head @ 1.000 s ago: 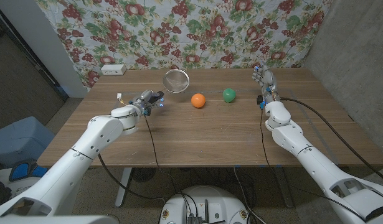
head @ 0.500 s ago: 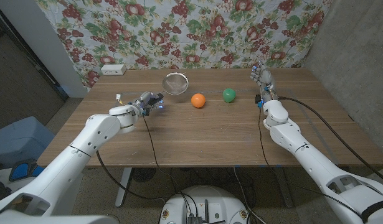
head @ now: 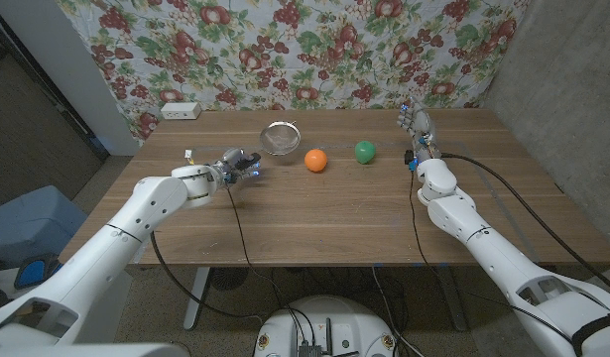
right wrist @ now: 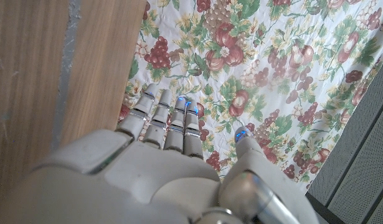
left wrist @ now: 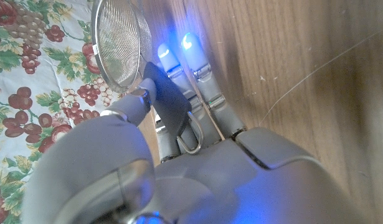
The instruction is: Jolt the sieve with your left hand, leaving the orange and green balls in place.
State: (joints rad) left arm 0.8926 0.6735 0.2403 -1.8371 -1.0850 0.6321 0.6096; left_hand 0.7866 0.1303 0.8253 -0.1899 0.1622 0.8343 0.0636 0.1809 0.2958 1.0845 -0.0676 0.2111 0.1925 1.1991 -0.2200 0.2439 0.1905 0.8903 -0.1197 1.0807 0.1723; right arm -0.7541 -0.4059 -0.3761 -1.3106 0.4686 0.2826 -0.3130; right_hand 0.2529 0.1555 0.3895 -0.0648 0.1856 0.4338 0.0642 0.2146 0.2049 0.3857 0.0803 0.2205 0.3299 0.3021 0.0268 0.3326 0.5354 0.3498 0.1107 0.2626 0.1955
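A round metal sieve hangs just over the back middle of the wooden table. My left hand holds its black handle. In the left wrist view the thumb and fingers pinch that handle, with the mesh bowl beyond them. The orange ball lies just right of the sieve, and the green ball lies further right. My right hand stands at the table's back right with partly curled fingers and holds nothing; the right wrist view shows this hand the same way.
A white box sits at the table's back left corner. A floral cloth hangs behind the table. Thin cables run from both wrists over the table's front edge.
The sieve has dropped a little and tipped flatter in my left hand. The balls have not moved, and my right hand has shifted slightly left.
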